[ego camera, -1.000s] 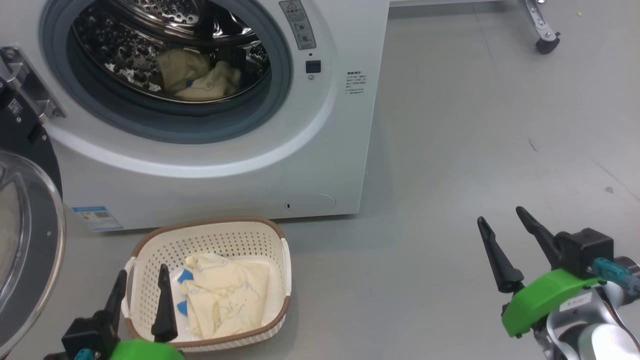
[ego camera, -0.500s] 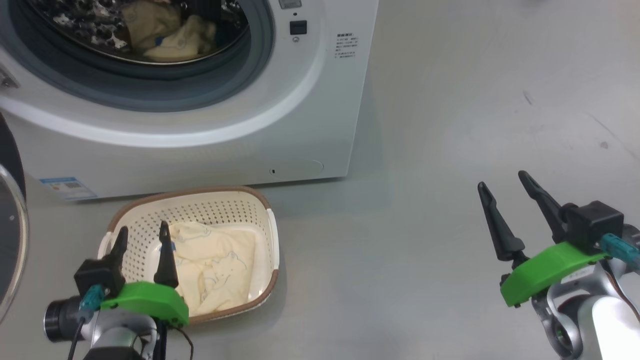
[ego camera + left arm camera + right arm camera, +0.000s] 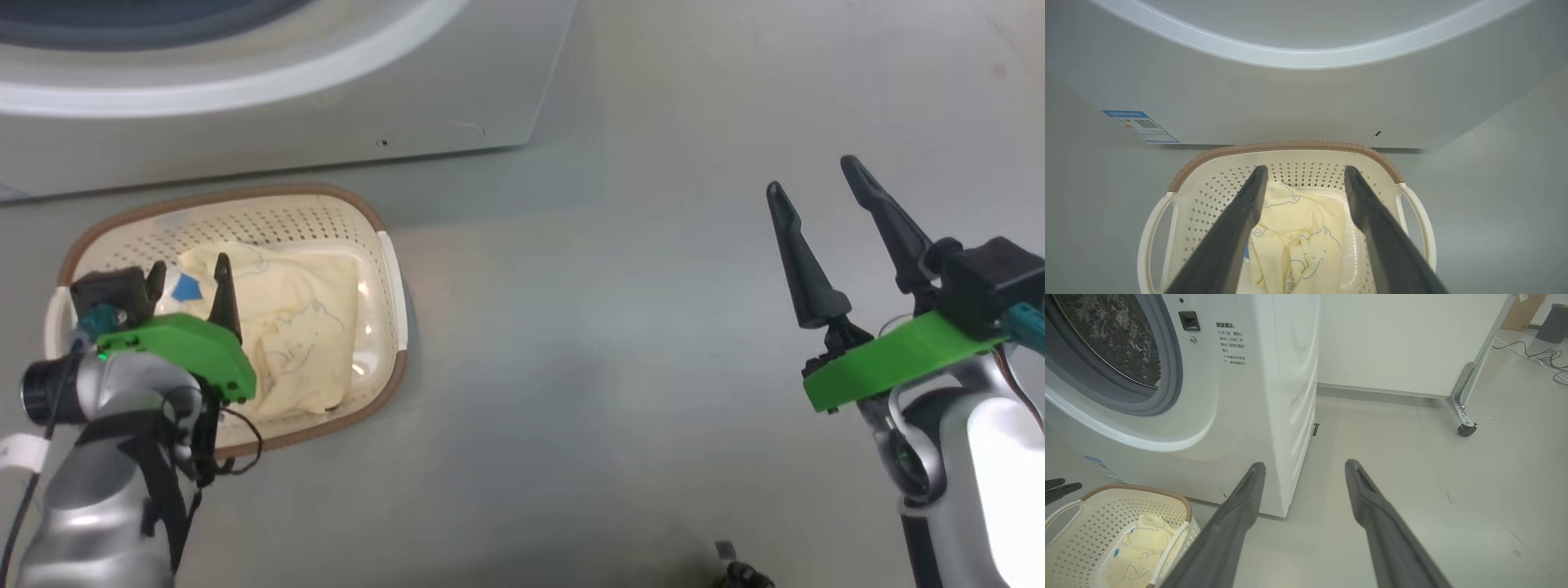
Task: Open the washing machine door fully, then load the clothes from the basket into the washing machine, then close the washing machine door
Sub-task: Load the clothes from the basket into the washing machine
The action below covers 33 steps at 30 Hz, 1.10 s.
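The cream-white basket (image 3: 269,219) stands on the floor against the washing machine (image 3: 286,139). Pale yellow clothes (image 3: 302,314) with cartoon prints and a blue patch lie inside it. My left gripper (image 3: 188,282) hangs open over the basket's left half, its fingers well above the cloth and holding nothing. In the left wrist view the open left gripper (image 3: 1305,171) frames the clothes (image 3: 1302,228) and the basket's rim (image 3: 1286,145). My right gripper (image 3: 812,178) stands open over bare floor, far right of the basket. The washing machine door is out of view. The drum opening (image 3: 1114,339) stands uncovered.
A blue label sticker (image 3: 1141,125) sits low on the machine's front. In the right wrist view a metal frame leg on a caster (image 3: 1466,428) stands at the back right, with cables (image 3: 1535,355) on the floor beyond it. Grey floor stretches right of the machine.
The head camera has tilted down, so the drum has left the picture. My left gripper has moved forward from the basket's near left corner to over the clothes. Both grippers stay open.
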### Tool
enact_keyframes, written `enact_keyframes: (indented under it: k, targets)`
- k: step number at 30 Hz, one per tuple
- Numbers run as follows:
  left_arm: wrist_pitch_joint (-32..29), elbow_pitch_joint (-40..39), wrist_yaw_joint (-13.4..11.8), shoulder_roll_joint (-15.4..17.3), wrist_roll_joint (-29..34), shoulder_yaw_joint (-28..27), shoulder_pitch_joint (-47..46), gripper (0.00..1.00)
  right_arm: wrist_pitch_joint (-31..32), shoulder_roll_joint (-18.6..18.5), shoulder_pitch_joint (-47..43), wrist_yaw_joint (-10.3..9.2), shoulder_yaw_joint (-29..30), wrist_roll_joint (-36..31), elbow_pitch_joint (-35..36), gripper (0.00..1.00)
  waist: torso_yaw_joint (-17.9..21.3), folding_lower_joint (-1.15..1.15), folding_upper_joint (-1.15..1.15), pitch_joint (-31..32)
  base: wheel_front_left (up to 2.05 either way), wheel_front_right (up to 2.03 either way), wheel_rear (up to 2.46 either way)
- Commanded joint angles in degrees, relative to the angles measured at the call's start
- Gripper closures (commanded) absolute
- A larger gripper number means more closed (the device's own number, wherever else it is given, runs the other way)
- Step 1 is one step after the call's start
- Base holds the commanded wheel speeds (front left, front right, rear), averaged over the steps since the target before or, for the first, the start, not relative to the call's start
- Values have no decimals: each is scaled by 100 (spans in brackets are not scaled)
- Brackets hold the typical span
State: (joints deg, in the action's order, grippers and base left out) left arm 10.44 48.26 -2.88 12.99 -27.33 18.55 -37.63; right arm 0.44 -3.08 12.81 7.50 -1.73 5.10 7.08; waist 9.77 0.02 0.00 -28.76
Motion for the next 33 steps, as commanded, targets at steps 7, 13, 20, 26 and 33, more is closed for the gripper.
enact_keyframes:
  k: [7,13,20,26,33]
  targets:
    - [-612,1026,531,333,-191,-178,-1099,0,-161,12,424,-1,-187,89,309,0,459,-2,0,-1523,0,0,0]
    - [-1332,1729,725,455,-410,-254,-1783,0,-236,16,523,-1,-380,158,319,0,582,-2,0,-2163,0,0,0]
    - [-1922,2178,807,549,-599,-328,-2154,0,-284,18,497,-1,-453,192,360,0,669,-2,0,-2541,0,0,0]
    - [-2037,2278,897,505,-765,-389,-2397,0,-281,18,438,-1,-447,209,465,0,684,-2,0,-2831,0,0,0]
    - [-2009,2369,949,282,-815,-316,-2510,0,-153,19,131,-1,-294,216,693,0,599,-2,0,-2976,0,0,0]
